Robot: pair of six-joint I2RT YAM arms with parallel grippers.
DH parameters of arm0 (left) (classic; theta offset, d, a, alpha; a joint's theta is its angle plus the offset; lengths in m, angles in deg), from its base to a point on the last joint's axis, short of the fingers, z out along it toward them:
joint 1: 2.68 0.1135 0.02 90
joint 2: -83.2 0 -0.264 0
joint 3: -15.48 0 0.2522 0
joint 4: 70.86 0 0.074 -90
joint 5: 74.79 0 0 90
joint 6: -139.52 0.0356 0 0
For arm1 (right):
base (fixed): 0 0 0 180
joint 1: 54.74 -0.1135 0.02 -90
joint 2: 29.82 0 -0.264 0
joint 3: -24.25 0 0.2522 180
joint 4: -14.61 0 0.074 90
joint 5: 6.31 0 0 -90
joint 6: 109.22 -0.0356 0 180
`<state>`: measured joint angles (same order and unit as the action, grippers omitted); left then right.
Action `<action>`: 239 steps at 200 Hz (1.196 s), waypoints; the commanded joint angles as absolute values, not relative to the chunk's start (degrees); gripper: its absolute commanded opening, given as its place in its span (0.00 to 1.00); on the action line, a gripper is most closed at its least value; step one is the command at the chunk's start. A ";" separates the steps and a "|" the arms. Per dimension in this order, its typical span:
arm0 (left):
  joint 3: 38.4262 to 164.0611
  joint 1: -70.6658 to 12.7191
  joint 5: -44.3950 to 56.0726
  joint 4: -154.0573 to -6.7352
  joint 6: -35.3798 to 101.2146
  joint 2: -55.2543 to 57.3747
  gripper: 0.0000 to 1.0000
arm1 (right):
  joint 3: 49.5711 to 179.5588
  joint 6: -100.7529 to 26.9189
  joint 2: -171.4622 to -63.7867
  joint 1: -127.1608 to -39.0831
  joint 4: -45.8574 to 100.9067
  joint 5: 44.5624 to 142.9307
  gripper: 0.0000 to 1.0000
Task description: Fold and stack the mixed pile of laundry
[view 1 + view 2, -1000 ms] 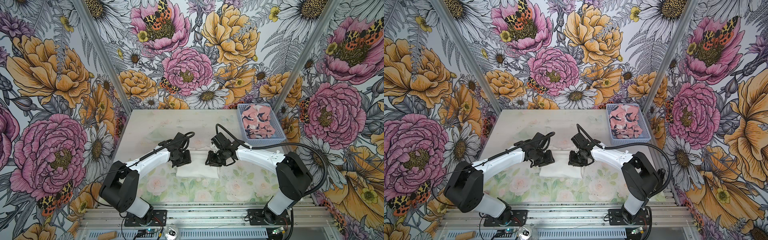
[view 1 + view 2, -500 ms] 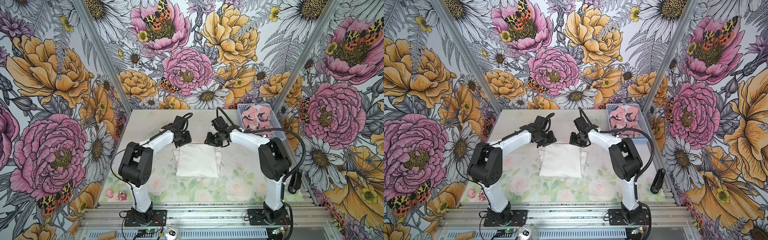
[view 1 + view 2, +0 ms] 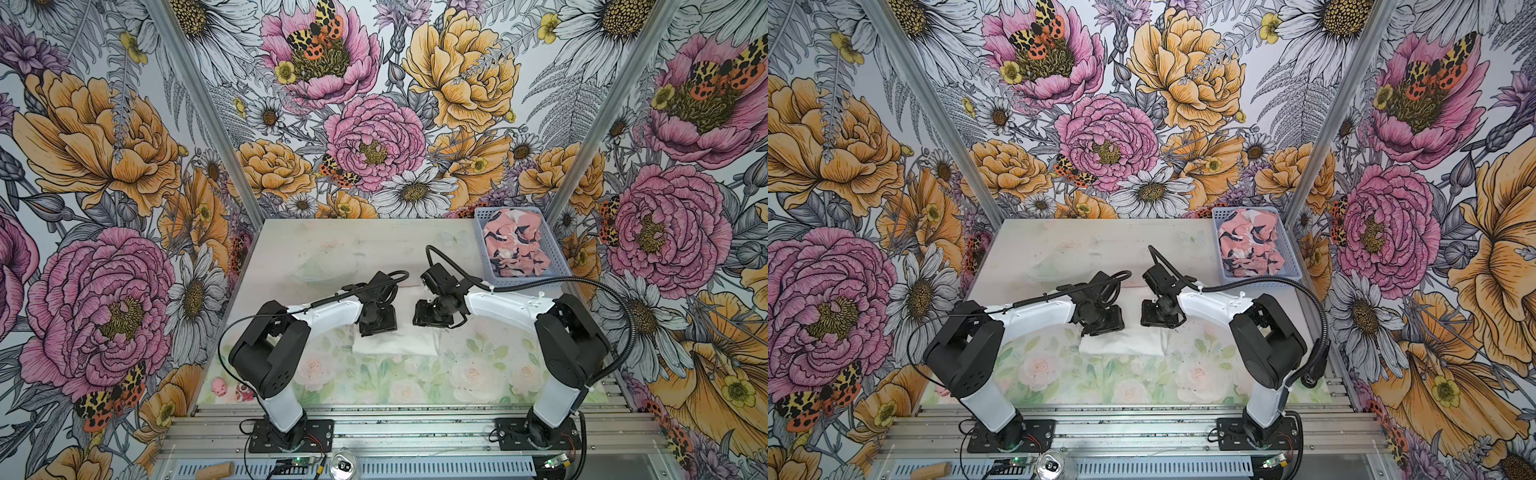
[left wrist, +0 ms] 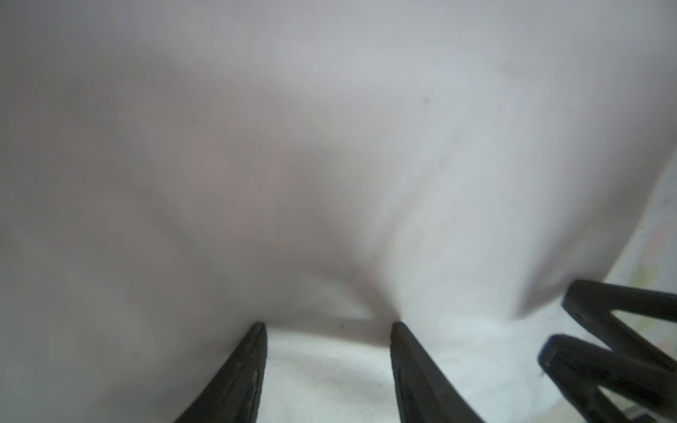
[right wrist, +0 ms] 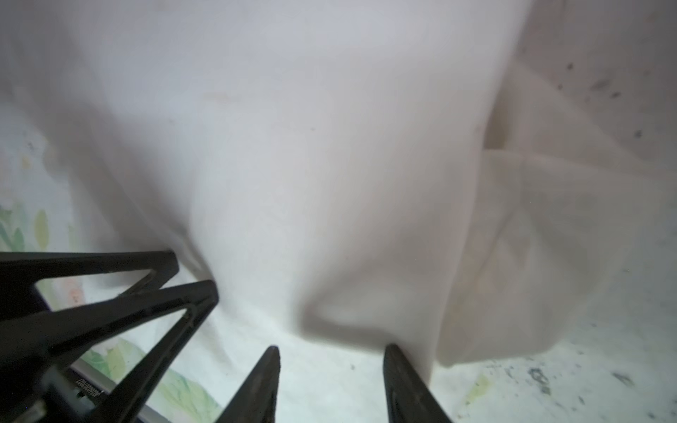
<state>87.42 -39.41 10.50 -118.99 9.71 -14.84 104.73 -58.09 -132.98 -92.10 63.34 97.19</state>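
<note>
On table (image 3: 353,245), white garment (image 3: 399,343), seemingly folded

Soft matt cloth on the white garment (image 3: 395,343), faintly creased – same limp fabric for the pink garment (image 3: 515,245), just crumplier. Perforated plastic basket (image 3: 481,245), dull sheen. Printed table mat (image 3: 374,382) matt, scuffed. Glossy white arm shells (image 3: 328,311), bare metal rails (image 3: 415,424).

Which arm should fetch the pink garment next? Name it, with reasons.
Right. The pink garment lies in the basket at the far right corner, nearer the right gripper, whose jaws stand open over the folded white garment. The left gripper would probably have to reach across.
</note>
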 commanded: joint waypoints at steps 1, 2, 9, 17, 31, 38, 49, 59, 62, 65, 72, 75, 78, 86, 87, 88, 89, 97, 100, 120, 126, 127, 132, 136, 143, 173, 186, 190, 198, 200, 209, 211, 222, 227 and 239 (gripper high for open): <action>85.69 -38.05 17.32 -118.72 9.67 -16.48 0.56 | 105.50 -56.08 -135.96 -92.40 61.88 93.59 0.48; 85.63 -37.94 17.41 -118.68 9.73 -16.52 0.56 | 105.59 -56.10 -136.11 -92.42 61.83 93.61 0.48; 85.42 -37.23 17.71 -118.56 10.20 -16.98 0.56 | 106.04 -56.05 -136.91 -92.76 61.49 93.79 0.48; 85.24 -36.52 18.28 -118.63 10.87 -17.31 0.56 | 106.74 -56.10 -137.80 -93.18 61.04 94.04 0.48; 84.72 -35.13 18.80 -118.59 12.00 -17.52 0.56 | 108.66 -56.11 -139.39 -94.11 60.81 94.59 0.48; 84.41 -34.43 19.19 -118.71 12.59 -17.50 0.56 | 109.82 -56.11 -140.04 -94.54 60.72 94.59 0.48; 83.85 -32.98 19.42 -118.71 13.36 -17.35 0.56 | 111.74 -56.11 -141.32 -94.86 60.72 94.95 0.48; 83.57 -31.49 19.94 -119.00 14.33 -17.06 0.56 | 113.42 -56.13 -142.44 -94.91 60.72 95.66 0.49; 83.51 -30.97 20.14 -119.18 14.64 -16.89 0.56 | 114.05 -56.07 -142.76 -94.97 60.76 95.83 0.49; 83.53 -30.51 20.34 -119.37 15.03 -16.76 0.56 | 114.57 -56.00 -142.96 -94.91 60.79 96.02 0.49; 83.55 -29.40 20.57 -119.87 15.97 -16.25 0.56 | 115.66 -55.94 -143.14 -94.93 60.97 96.28 0.49; 83.60 -28.77 20.65 -120.05 16.22 -15.94 0.56 | 115.95 -55.80 -143.00 -94.83 61.10 96.26 0.49; 83.71 -28.26 20.51 -120.32 16.49 -15.64 0.56 | 116.30 -55.82 -142.76 -94.88 61.29 96.21 0.49; 83.99 -27.48 19.86 -120.99 17.11 -14.54 0.56 | 116.98 -55.70 -141.79 -94.65 62.10 96.01 0.50; 84.08 -27.47 19.82 -121.08 17.14 -14.36 0.57 | 117.00 -55.61 -141.66 -94.60 62.20 96.01 0.50; 84.13 -27.47 19.76 -121.17 17.21 -14.18 0.57 | 117.10 -55.61 -141.51 -94.53 62.34 96.00 0.50; 84.20 -27.47 19.68 -121.26 17.28 -13.96 0.57 | 117.15 -55.60 -141.34 -94.50 62.45 96.00 0.50; 84.67 -28.01 19.48 -121.97 17.61 -12.38 0.60 | 117.42 -55.36 -139.80 -94.09 63.41 96.04 0.52; 84.94 -28.29 19.46 -122.26 17.62 -11.74 0.62 | 117.45 -55.22 -139.11 -93.91 63.82 95.96 0.53; 86.81 -32.45 19.71 -122.94 17.19 -8.35 0.86 | 116.36 -54.17 -133.50 -92.63 66.82 94.69 0.59; 87.50 -34.00 20.37 -122.97 17.14 -7.65 0.90 | 115.63 -53.90 -131.65 -92.11 67.42 94.32 0.61; 87.64 -34.29 20.52 -122.91 17.16 -7.62 0.91 | 115.49 -53.87 -131.36 -91.97 67.54 94.28 0.61; 88.25 -35.68 21.60 -122.89 17.42 -7.45 0.94 | 114.69 -53.70 -129.97 -91.41 68.14 94.01 0.62; 88.85 -36.73 22.36 -122.93 17.65 -7.49 0.96 | 114.07 -53.59 -128.87 -90.96 68.54 93.71 0.63; 89.65 -38.11 23.29 -123.02 18.07 -7.96 0.99 | 112.79 -53.41 -126.95 -90.13 69.01 93.31 0.64; 91.30 -39.17 24.96 -123.81 18.07 -13.14 0.99 | 107.52 -52.64 -120.95 -86.67 70.36 92.49 0.65; 91.29 -39.03 26.73 -124.08 18.06 -15.23 0.99 | 105.74 -52.47 -119.07 -85.89 70.78 92.09 0.66; 91.21 -38.88 26.81 -124.16 18.15 -15.87 0.99 | 105.31 -52.43 -118.59 -85.78 70.83 92.00 0.66; 91.21 -38.31 26.81 -124.08 18.15 -17.17 0.99 | 104.33 -52.52 -117.89 -85.73 70.91 92.02 0.66; 91.18 -38.18 26.81 -124.08 18.19 -17.56 0.99 | 104.07 -52.53 -117.71 -85.69 70.91 91.97 0.66; 91.28 -37.40 26.81 -124.08 18.44 -19.18 0.99 | 103.29 -52.93 -117.21 -85.73 70.83 92.19 0.66; 91.33 -37.16 26.81 -124.08 18.55 -19.54 0.99 | 103.18 -52.96 -117.15 -85.75 70.83 92.32 0.66; 91.81 -35.97 26.64 -124.08 19.43 -22.20 0.99 | 102.61 -53.21 -116.75 -85.84 70.74 92.40 0.66; 92.02 -35.20 26.32 -124.08 20.10 -23.42 0.99 | 102.53 -53.27 -116.57 -85.87 70.74 92.35 0.66; 92.63 -33.20 25.97 -123.99 22.01 -24.86 0.98 | 102.61 -53.29 -116.10 -85.94 70.74 92.38 0.66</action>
<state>92.70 -37.34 24.44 -123.34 18.28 -19.58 102.72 -53.63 -118.42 -85.57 70.50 93.04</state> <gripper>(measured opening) 0.986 0.658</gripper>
